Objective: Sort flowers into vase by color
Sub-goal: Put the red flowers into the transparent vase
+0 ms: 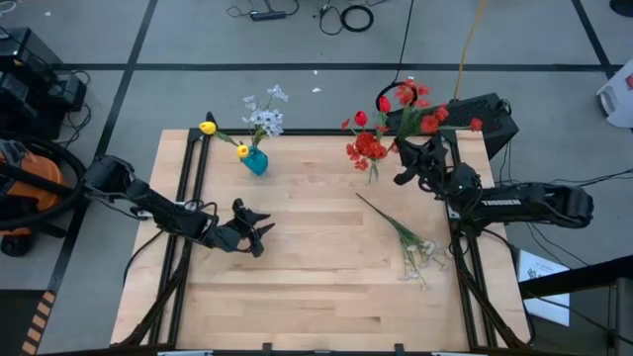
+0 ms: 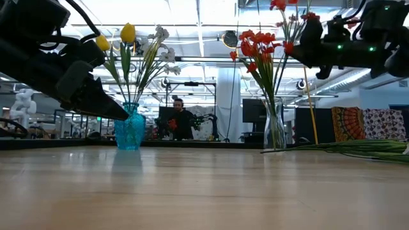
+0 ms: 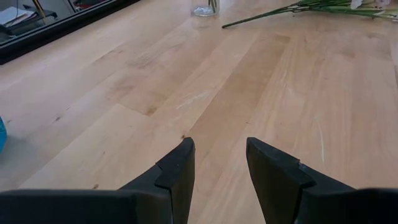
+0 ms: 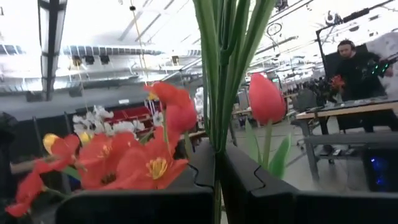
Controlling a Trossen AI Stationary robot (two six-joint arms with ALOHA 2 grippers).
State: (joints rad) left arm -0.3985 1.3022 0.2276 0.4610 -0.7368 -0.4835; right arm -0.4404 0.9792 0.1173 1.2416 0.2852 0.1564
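Note:
A clear glass vase stands toward the table's far right and holds red flowers. A blue vase toward the far left holds yellow and pale white flowers. More pale flowers lie flat on the table on the right. My right gripper is raised just right of the clear vase, shut on a bunch of red flowers. My left gripper hovers open over bare wood at centre left. My right gripper pinches several green stems of the red flower bunch together between its two fingers. The stems rise upright past the fingers, with the blossoms above the gripper. The bunch is lifted clear of the table.
Black rails run along the table's left and right sides. Bare wood fills the middle and near part. Beyond the far edge a person sits in the room, and cables lie on the floor.

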